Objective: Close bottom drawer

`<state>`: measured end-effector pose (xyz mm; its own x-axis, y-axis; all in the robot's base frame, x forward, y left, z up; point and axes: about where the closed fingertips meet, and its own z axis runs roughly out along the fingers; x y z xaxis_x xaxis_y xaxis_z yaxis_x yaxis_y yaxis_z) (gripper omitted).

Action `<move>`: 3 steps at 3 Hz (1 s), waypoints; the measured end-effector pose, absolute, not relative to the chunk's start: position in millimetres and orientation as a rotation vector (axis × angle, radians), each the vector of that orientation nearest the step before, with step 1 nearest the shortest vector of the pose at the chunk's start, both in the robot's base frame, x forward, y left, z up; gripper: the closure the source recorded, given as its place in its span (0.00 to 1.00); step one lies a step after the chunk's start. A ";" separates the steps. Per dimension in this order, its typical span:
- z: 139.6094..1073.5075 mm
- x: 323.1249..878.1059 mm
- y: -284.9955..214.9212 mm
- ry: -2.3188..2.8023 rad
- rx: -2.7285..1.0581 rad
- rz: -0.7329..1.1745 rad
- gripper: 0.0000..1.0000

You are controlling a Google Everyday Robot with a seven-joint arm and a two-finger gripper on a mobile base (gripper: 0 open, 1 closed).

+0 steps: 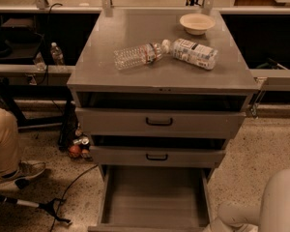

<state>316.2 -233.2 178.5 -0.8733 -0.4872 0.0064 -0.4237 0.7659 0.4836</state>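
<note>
The bottom drawer [154,197] of the grey metal cabinet [111,76] is pulled far out toward me, and its plain grey inside is bare. Its front panel lies at the lower edge of the view and its handle is out of sight. The middle drawer [157,157] and the top drawer [159,122] above it stand slightly out, each with a black handle. Only white links of my arm [280,202] show in the lower right corner, just right of the open drawer. My gripper itself is out of view.
On the cabinet top lie a clear water bottle [135,56], a labelled white bottle [195,53] and a beige bowl [197,23]. A person's leg and shoe [9,158] are at the left. Cans [77,146] and a cable [63,197] lie on the floor left of the cabinet.
</note>
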 end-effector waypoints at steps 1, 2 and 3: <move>166.7 317.7 -227.4 -2.833 0.785 -0.808 1.00; 156.3 323.8 -221.6 -2.851 0.832 -0.875 1.00; 152.4 327.4 -218.6 -2.867 0.855 -0.901 1.00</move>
